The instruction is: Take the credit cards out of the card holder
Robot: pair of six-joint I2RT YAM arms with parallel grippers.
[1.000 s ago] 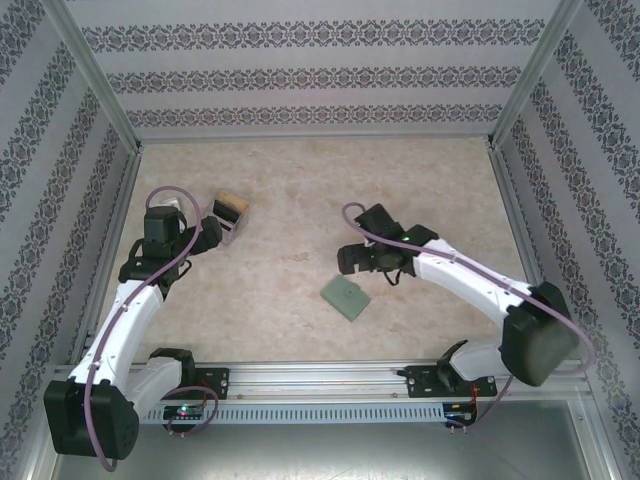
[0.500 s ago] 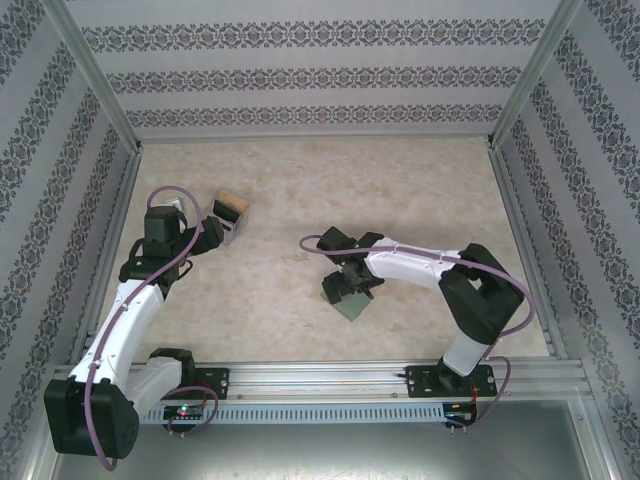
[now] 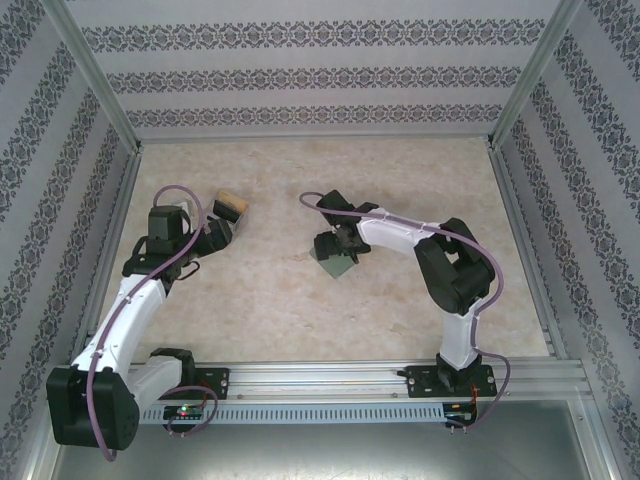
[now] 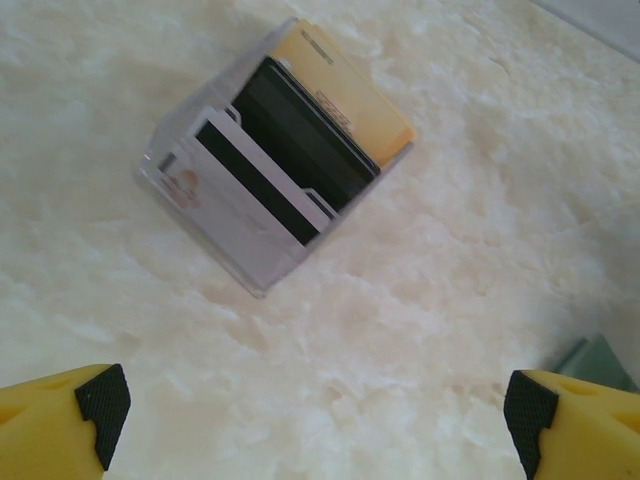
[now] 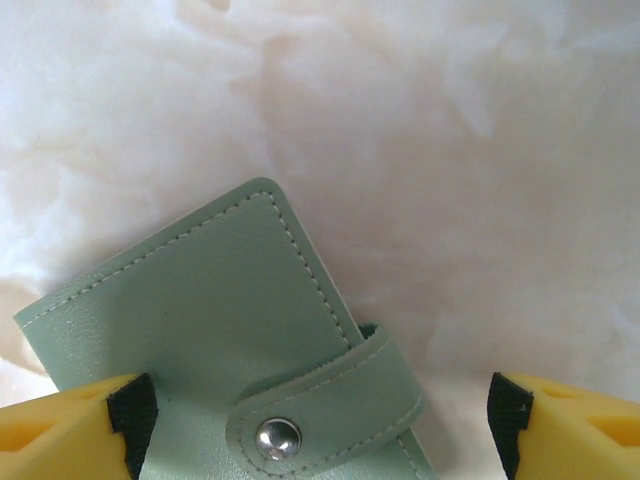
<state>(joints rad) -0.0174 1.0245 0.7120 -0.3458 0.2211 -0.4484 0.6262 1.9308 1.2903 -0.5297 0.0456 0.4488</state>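
Observation:
The card holder [image 3: 338,266] [image 5: 220,330] is a pale green wallet lying flat mid-table, folded shut, its strap held by a metal snap [image 5: 278,438]. With the wallet shut, the credit cards inside are hidden. My right gripper [image 3: 335,247] [image 5: 320,420] hangs low over it, open, one yellow finger [image 5: 70,430] over the wallet's left part, the other finger [image 5: 570,430] off its right edge above bare table. My left gripper [image 3: 216,236] [image 4: 315,410] stands open over bare table, apart from the wallet.
A small clear box [image 3: 230,210] [image 4: 270,160] lies just beyond the left gripper, holding a yellowish, a dark and a white black-striped card. Patterned walls enclose the marbled tabletop [image 3: 400,190]. A metal rail [image 3: 320,375] runs along the near edge.
The right arm swung left and down onto the wallet, which has slid away from the near edge. The left arm has barely shifted.

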